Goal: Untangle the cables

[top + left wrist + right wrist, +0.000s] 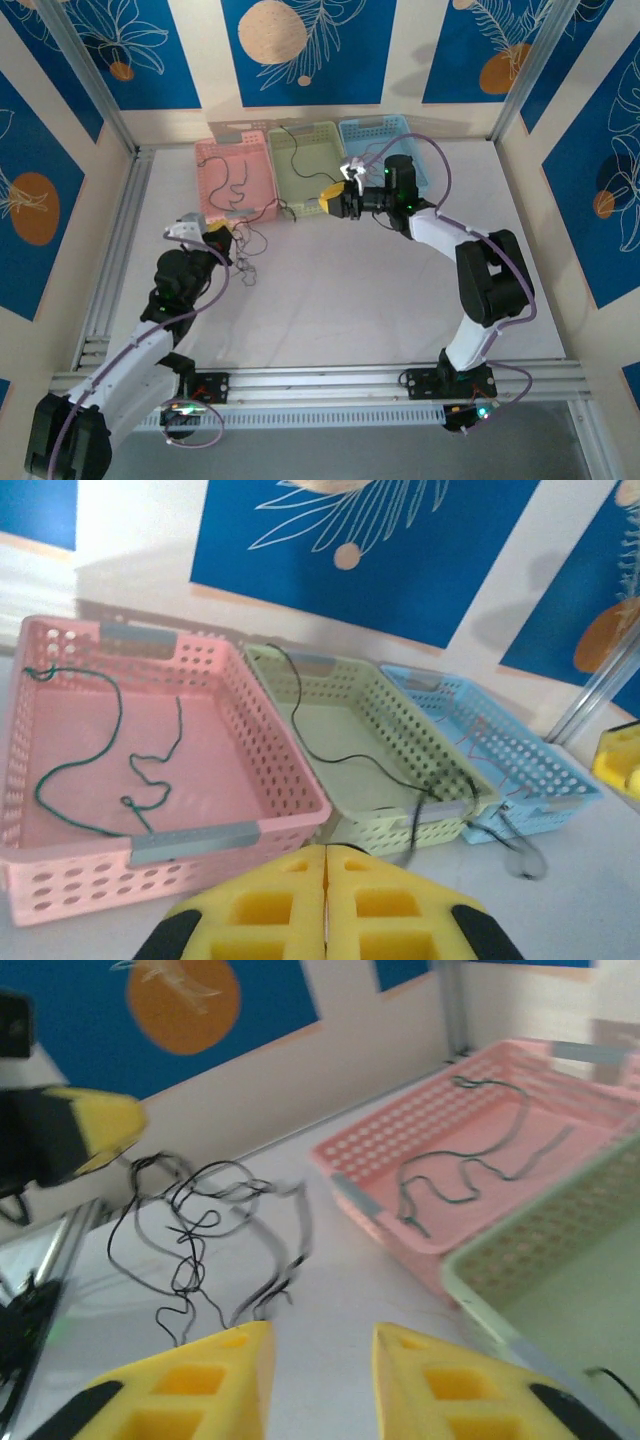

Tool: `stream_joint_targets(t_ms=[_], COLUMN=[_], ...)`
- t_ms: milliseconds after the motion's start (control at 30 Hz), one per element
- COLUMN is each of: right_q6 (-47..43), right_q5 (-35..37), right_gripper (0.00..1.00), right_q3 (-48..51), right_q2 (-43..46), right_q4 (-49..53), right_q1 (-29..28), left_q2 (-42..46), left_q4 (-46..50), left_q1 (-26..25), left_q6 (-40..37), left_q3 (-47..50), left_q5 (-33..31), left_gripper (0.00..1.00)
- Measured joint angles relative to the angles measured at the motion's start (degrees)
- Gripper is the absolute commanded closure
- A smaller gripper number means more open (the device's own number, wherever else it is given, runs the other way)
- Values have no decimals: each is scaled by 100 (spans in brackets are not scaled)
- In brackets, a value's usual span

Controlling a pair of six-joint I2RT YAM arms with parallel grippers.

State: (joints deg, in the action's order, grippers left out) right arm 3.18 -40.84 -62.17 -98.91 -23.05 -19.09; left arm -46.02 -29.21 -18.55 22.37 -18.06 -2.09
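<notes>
We see the clump of thin dark cables [245, 258] hanging in the air above the white tabletop [330, 310], just in front of the pink perforated plastic basket [212, 175] and right beside the left gripper [222, 236]. From the left wrist view, its yellow fingers [270, 910] are pressed flat together. Strands run to the tip, and the clump hangs from what is pinched there.

Over to the right gripper [322, 1380]: its jaws are spread apart, and it hovers by the front rim of the pale green perforated plastic basket [425, 730], facing the clump.

One green cable [110, 750] snakes across the pink basket's floor. A single dark cable [335, 745] lies in the green basket and trails over its front rim onto the table. The light blue perforated plastic basket [540, 770] sits alongside, touching the green one.
</notes>
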Motion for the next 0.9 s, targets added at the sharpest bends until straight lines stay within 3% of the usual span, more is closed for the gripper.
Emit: stream_joint_targets(t_ms=[233, 433, 900], right_q6=[-367, -1626, -2682], right_q5=[680, 918, 1561], right_gripper=[60, 59, 59], right_q3=[551, 970, 938], right_q2=[13, 11, -118], right_q4=[-627, -992, -1027], right_q1=[-160, -929, -1408], left_q2=[-96, -223, -129], left_q4=[660, 1513, 1777], left_q1=[0, 2, 0], left_q6=[66, 393, 562], left_q3=[-164, -667, -717], left_q5=[-127, -201, 179], left_gripper=[100, 100, 100])
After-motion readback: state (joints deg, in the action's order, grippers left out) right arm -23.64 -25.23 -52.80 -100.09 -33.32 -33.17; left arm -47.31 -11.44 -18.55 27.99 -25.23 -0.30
